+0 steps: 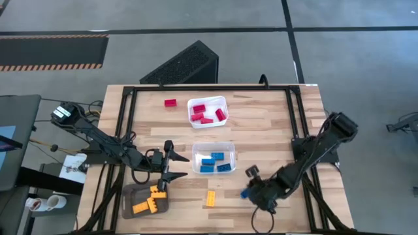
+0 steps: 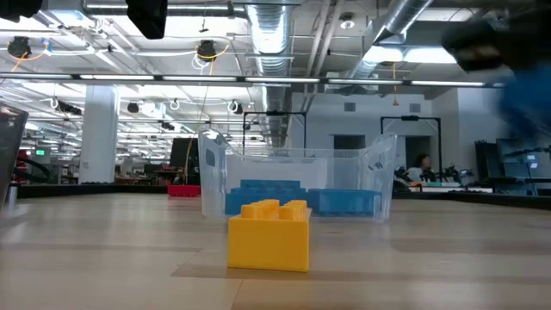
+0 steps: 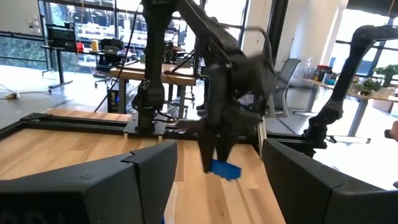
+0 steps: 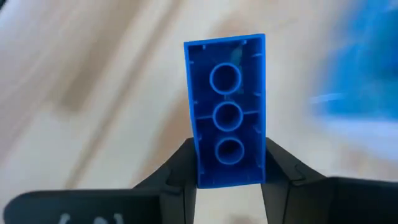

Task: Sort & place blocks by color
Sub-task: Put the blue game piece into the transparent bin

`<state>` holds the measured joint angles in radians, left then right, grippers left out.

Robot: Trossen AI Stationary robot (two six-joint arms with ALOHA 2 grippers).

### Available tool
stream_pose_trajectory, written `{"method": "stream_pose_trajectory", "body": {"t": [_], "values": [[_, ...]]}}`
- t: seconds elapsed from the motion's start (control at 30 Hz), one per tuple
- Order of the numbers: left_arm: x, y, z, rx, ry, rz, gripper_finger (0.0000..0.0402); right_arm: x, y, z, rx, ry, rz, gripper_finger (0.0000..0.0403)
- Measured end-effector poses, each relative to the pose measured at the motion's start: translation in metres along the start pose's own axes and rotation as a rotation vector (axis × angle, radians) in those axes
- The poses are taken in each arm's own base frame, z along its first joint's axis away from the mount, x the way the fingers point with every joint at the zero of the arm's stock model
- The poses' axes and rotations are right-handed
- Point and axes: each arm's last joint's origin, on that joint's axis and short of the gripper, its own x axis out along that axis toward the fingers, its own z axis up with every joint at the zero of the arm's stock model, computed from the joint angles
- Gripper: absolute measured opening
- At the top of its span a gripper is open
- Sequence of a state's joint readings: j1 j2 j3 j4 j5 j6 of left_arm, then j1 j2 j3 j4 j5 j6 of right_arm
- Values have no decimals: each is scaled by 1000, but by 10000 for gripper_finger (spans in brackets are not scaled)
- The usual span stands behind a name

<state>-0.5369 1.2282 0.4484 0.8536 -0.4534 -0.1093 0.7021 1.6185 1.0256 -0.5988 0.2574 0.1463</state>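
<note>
The right pincer [image 4: 229,171] squeezes a blue block [image 4: 227,109] between its two fingers, hollow side showing. It looks lifted just above the worktop [image 1: 261,124], near the front right, though that is hard to tell. A yellow block [image 1: 211,198] lies nearby. The clear tray [image 1: 212,158] holds blue blocks. The left pincer [image 1: 175,166] waits wide and level, pointing toward the clear tray.

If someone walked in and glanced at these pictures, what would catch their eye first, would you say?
Probably the blue block clamped between the right gripper's fingers at the table's front right, its hollow underside filling the right wrist view. Next, the lone yellow block standing close in the low view, before the clear tray of blue blocks. The left gripper is held open and level, pointing toward the clear tray.
</note>
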Motion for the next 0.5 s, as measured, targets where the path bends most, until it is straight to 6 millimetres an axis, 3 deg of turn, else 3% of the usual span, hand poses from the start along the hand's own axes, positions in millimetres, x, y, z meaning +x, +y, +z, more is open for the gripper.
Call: {"method": "stream_pose_trajectory", "body": {"t": [0.2,0.33,0.5], "values": [[0,0,0,-3,-1,0,224,-25,-61,17,270,-241,-372,125],[0,0,0,-4,3,1,224,-19,-102,24,380,-302,-367,125],[0,0,-1,-10,8,1,224,8,-136,21,425,-263,-285,128]]}}
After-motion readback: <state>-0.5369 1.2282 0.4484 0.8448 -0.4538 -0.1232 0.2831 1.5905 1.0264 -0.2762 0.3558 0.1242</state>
